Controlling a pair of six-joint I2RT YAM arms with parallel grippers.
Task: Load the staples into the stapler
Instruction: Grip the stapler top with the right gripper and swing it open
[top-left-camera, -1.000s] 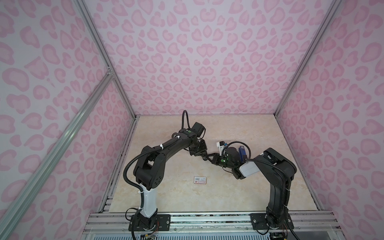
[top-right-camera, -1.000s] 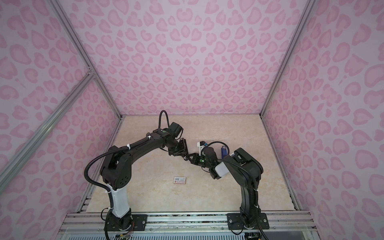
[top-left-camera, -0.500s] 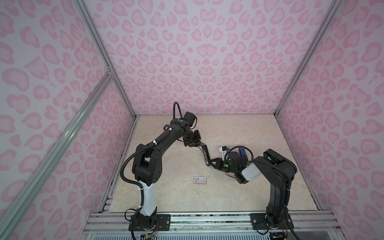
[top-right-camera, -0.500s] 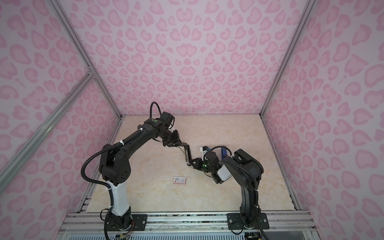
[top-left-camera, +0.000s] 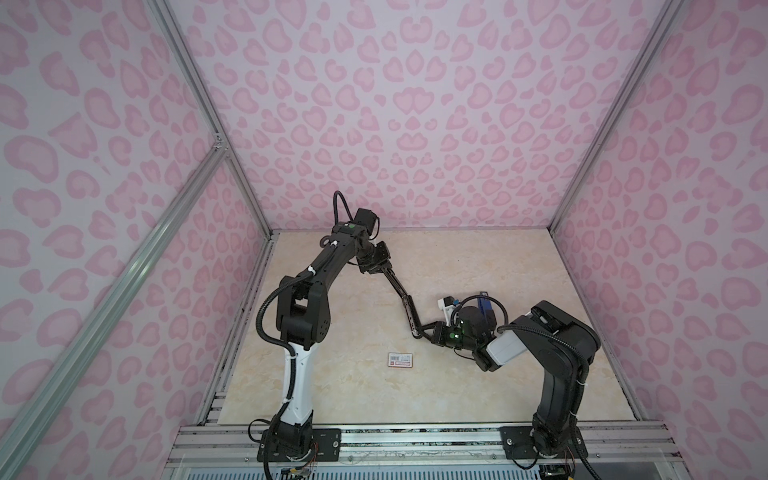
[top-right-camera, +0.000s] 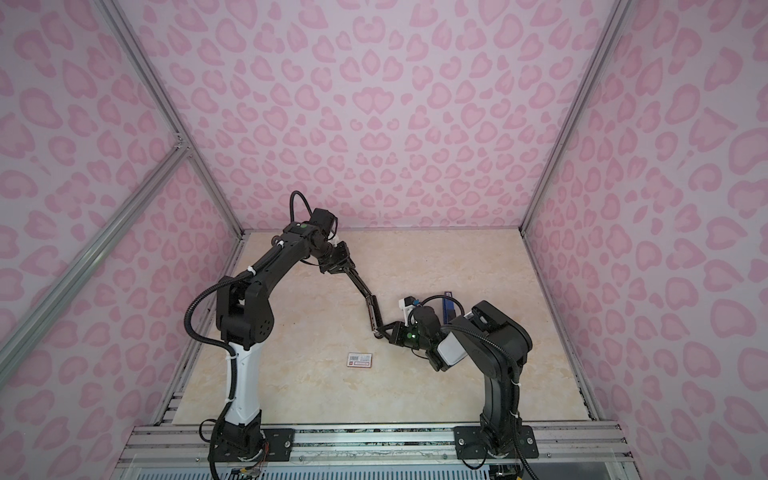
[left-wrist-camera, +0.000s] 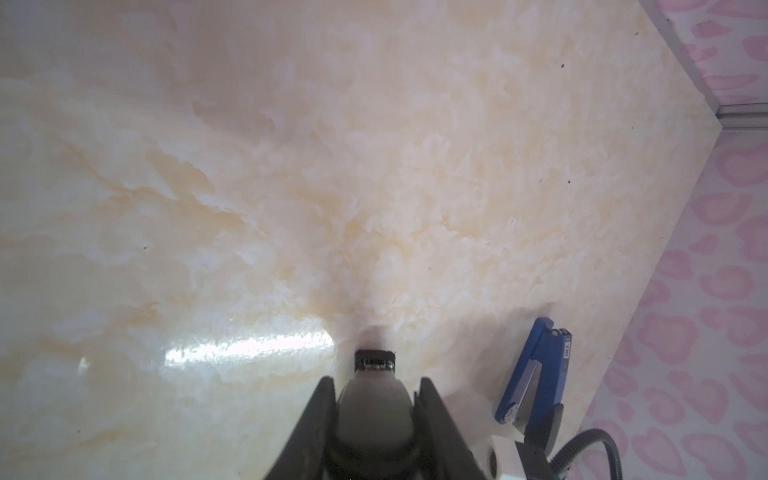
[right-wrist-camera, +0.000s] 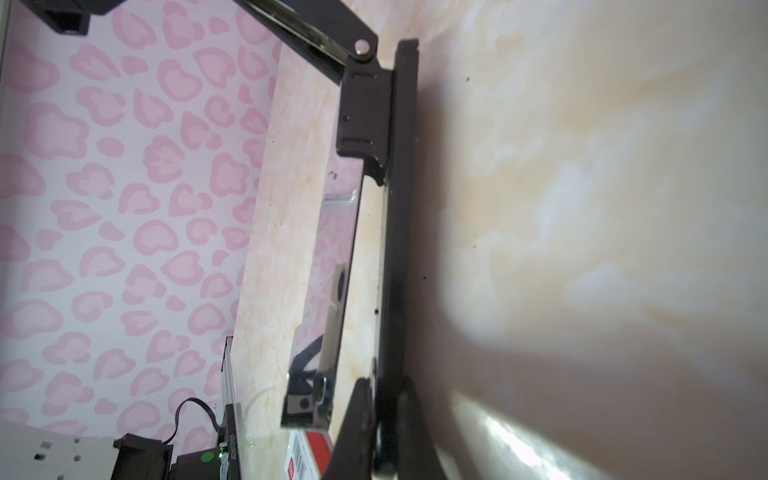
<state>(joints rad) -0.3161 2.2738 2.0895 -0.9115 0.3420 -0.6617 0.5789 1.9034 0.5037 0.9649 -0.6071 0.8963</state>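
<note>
A: Stapler?
B: We hold it spread open at table centre: L gripper clamps lid end, R gripper pinches base.
A: Staples?
B: We can't spot them; box lies nearby.

Two staplers are in sight: one black stapler near the middle of the table, stretching off toward 11 o'clock, and one blue stapler at about 3 o'clock. One small white box with a red label and barcode lies at about 6 o'clock. There are two arms, the left arm based at 7 o'clock and the right arm based at 5 o'clock. Each carries one gripper, two in all: the left gripper and the right gripper. There is one table.
</note>
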